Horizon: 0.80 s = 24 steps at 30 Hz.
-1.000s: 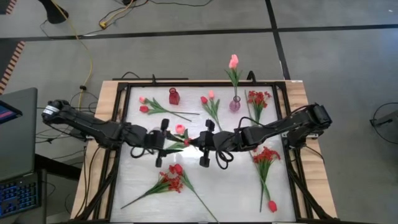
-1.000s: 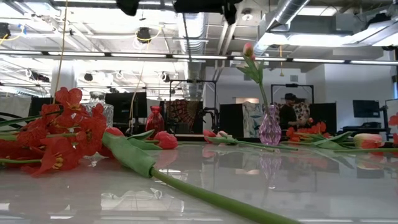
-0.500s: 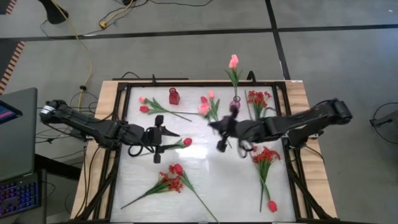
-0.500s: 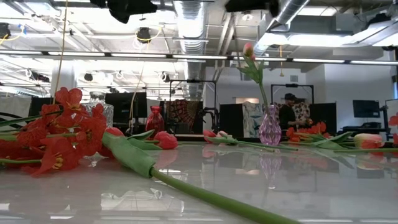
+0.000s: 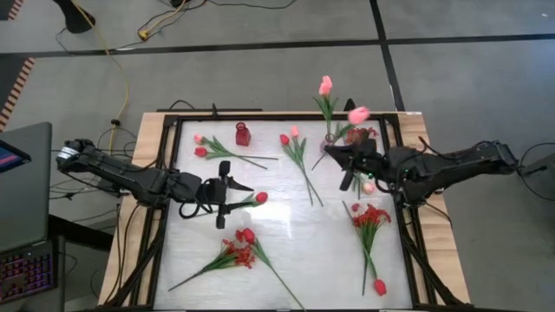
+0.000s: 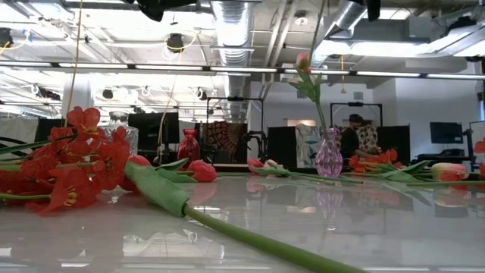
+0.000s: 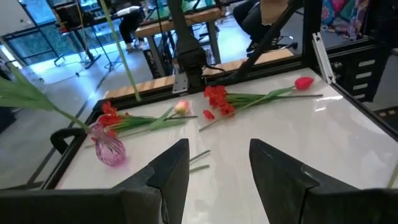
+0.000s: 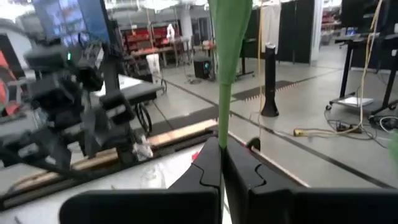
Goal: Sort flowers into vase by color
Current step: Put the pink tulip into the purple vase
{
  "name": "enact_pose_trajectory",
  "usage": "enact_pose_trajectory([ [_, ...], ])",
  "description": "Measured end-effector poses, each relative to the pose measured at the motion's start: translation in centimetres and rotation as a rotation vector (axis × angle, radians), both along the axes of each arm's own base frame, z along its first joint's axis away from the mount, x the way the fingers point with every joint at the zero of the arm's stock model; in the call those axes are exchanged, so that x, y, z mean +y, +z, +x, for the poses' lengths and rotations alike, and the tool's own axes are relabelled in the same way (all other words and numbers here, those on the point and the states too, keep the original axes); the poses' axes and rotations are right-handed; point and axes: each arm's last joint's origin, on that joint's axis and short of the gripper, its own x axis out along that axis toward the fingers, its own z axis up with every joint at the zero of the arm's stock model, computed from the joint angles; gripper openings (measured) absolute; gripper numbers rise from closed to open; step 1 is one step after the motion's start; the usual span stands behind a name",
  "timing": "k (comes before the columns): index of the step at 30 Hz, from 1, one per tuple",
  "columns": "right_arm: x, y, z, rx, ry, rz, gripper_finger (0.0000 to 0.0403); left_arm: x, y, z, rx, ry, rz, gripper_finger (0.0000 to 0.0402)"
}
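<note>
My right gripper (image 5: 336,156) hangs above the table's far right part, beside the purple vase (image 5: 329,144), and is shut on a pink tulip (image 5: 358,113). That vase holds one pink tulip (image 5: 325,85). A red vase (image 5: 243,134) stands at the far left. My left gripper (image 5: 245,194) is open at mid-table, with nothing between its fingers (image 7: 171,177). A red tulip (image 5: 260,198) lies on the table right by it. More flowers lie flat around: tulips (image 5: 293,139), (image 5: 201,147) and red sprays (image 5: 371,215), (image 5: 239,251), (image 5: 360,135). My right gripper pinches the pink tulip's green stem (image 8: 222,127) between its two fingers. The fingers lie level, coming from the table's right side, across the stem. The stem stands upright with the blossom above, its lower end (image 7: 132,87) hanging clear of the table.
A black frame (image 5: 173,173) runs around the white tabletop. A red tulip (image 5: 379,287) lies near the front right. A pink bud (image 5: 368,186) lies under my right arm. The table's middle, between the two grippers, has a red and a pink tulip lying on it.
My right gripper has gone from mid-table, beside my left gripper, up and toward the table's right and far edges, to the purple vase. It carries the pink tulip, which now stands upright, clear of the table. The red tulip has stayed by my left gripper.
</note>
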Motion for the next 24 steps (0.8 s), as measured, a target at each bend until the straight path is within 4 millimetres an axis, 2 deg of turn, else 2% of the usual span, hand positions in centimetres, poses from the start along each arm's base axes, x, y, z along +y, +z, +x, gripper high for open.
enact_pose_trajectory([
  [9, 0.4, -0.8, -0.4, 0.102, 0.028, -0.033, 0.0028, -0.3, 1.4, 0.2, -0.187, -0.155, 0.095, 0.0157],
  [13, 0.1, -1.0, -0.3, 0.131, 0.014, -0.055, 0.0028, 0.0, -0.5, -0.2, -0.276, -0.186, 0.035, 0.0157],
  [18, -0.7, -0.7, -0.6, 0.104, -0.02, -0.054, 0.0028, 1.2, -3.3, -1.5, -0.36, -0.138, 0.017, 0.0157],
  [24, -2.0, -3.7, -0.9, 0.037, -0.066, 0.008, 0.0029, 2.9, -4.7, -2.8, -0.511, -0.098, -0.023, 0.0157],
])
